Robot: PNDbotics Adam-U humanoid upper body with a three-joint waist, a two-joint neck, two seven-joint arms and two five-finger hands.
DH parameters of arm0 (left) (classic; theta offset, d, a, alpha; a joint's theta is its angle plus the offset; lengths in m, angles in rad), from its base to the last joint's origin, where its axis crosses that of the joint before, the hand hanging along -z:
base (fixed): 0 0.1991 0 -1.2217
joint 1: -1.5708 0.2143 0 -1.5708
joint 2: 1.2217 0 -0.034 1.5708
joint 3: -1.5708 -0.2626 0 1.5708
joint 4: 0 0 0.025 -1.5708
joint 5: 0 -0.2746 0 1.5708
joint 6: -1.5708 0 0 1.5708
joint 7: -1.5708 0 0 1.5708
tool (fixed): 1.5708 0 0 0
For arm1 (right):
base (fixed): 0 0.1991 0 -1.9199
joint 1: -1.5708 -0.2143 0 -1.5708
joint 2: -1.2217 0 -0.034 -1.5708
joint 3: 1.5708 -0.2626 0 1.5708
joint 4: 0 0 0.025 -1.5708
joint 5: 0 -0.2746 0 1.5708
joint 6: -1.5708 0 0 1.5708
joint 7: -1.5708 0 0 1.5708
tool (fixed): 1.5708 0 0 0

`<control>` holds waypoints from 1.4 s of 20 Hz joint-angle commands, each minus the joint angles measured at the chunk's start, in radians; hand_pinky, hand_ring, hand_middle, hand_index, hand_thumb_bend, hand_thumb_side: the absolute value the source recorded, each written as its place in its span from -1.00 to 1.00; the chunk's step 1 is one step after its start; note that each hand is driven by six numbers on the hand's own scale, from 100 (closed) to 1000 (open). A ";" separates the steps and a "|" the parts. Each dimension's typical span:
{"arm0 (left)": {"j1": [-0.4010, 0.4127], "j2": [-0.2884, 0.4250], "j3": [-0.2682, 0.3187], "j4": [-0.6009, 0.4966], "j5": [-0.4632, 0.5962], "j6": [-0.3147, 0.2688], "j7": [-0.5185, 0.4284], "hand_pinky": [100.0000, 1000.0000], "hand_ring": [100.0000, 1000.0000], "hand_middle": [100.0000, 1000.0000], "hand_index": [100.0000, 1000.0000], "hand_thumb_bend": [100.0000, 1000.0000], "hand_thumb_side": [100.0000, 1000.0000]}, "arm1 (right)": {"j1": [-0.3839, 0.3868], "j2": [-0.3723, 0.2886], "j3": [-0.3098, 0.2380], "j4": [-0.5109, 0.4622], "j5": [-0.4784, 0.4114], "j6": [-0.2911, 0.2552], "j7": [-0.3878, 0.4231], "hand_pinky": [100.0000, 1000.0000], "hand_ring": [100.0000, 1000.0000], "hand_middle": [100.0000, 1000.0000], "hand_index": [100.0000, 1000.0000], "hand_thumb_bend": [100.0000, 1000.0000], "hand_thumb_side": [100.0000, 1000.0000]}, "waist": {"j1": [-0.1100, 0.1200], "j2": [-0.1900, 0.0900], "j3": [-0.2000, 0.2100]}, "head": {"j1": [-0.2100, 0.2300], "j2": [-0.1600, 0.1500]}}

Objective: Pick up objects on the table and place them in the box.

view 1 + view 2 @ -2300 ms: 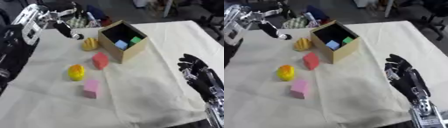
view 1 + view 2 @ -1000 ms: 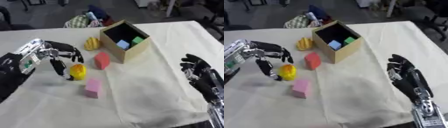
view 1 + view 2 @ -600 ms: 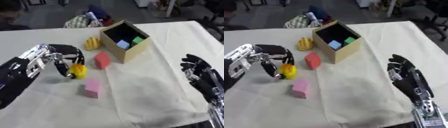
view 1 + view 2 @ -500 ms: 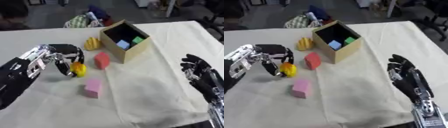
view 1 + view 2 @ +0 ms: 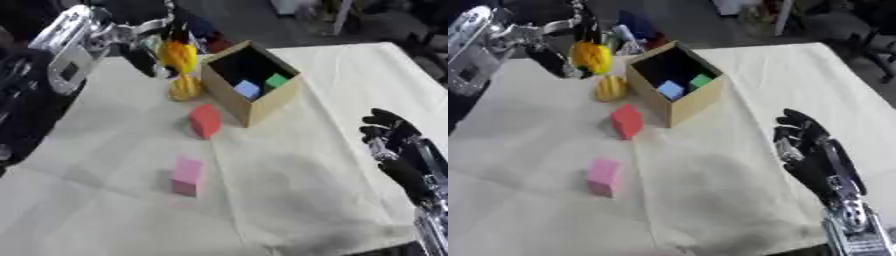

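Note:
My left hand (image 5: 144, 35) is raised at the upper left, fingers curled round a yellow object (image 5: 178, 56) held in the air just left of the open cardboard box (image 5: 262, 102). Inside the box lie a blue block (image 5: 248, 89) and a green block (image 5: 276, 80). On the cloth sit an orange-yellow ridged piece (image 5: 185, 88) beside the box, a red block (image 5: 205, 120) and a pink block (image 5: 186, 175). My right hand (image 5: 401, 150) rests open at the right edge, fingers up.
The table carries a cream cloth (image 5: 289, 190) with creases. Coloured clutter (image 5: 633, 31) and dark floor lie beyond the far edge behind the box. Chair legs show at the upper right.
My left hand closed on the yellow object on the cloth, lifted it and carried it up toward the box. The camera view has shifted. The right hand stayed still.

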 commanded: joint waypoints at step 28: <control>-0.118 -0.323 0.168 0.439 -0.358 -0.013 0.298 0.31 0.21 0.32 0.67 -0.13 -0.62 | -0.025 0.005 0.014 -0.008 -0.009 -0.001 0.022 0.51 0.53 0.50 0.73 -1.00 -0.27 | -0.005 0.008 -0.049 | 0.037 -0.003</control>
